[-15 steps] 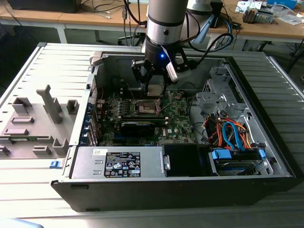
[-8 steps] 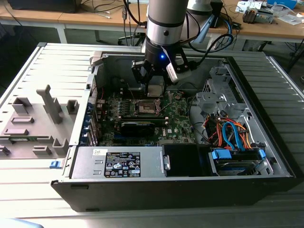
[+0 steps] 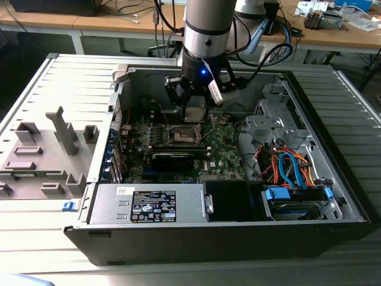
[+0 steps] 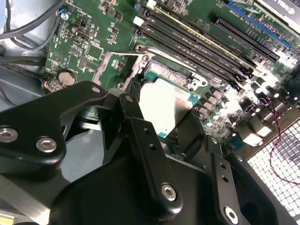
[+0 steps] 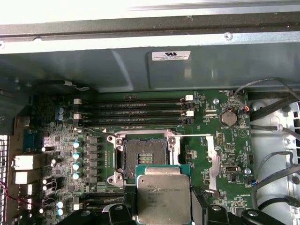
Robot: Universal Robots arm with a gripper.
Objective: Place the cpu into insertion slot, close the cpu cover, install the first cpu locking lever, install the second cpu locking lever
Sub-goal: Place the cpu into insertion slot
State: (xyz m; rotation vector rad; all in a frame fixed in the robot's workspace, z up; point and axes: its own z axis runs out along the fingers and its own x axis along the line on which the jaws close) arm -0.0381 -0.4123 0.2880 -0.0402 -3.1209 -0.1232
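The pincer pinches the cpu close to the open insertion slot; step one needs it lined up square.

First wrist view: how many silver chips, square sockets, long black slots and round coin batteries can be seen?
cpu, silver chip: 1
insertion slot, square socket: 1
long black slots: 4
coin battery: 1
Total: 7

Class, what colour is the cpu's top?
The cpu top is silvery grey; best in the first wrist view.
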